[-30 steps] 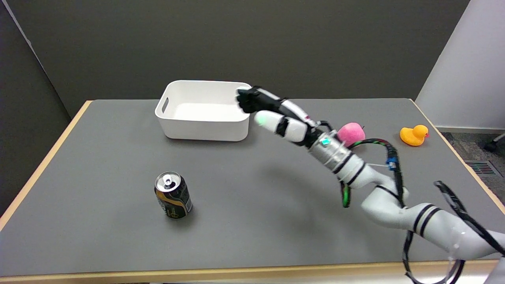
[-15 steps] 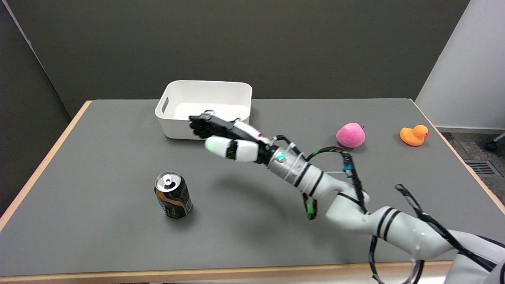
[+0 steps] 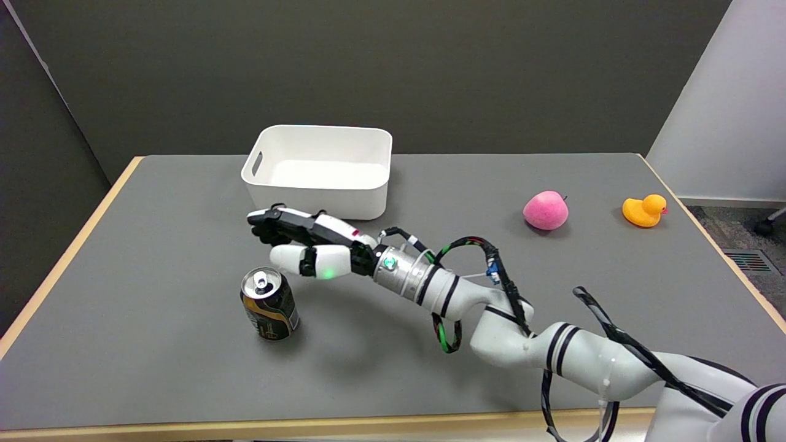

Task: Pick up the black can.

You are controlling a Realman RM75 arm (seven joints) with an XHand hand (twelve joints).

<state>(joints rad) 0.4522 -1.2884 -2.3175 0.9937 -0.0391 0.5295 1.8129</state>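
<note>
The black can (image 3: 269,304) stands upright on the near-left part of the grey table (image 3: 153,245) — silver top with its pull tab, gold band sweeping across the dark side. The robot hand (image 3: 298,242) hovers just behind and above it, fingers extended and holding nothing.

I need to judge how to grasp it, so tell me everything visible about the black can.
The black metal can with gold markings stands upright on the grey table, toward its near left. Its silver top with pull tab faces up and looks opened. The robot's right hand hovers just behind and above it; no contact is visible.
</note>
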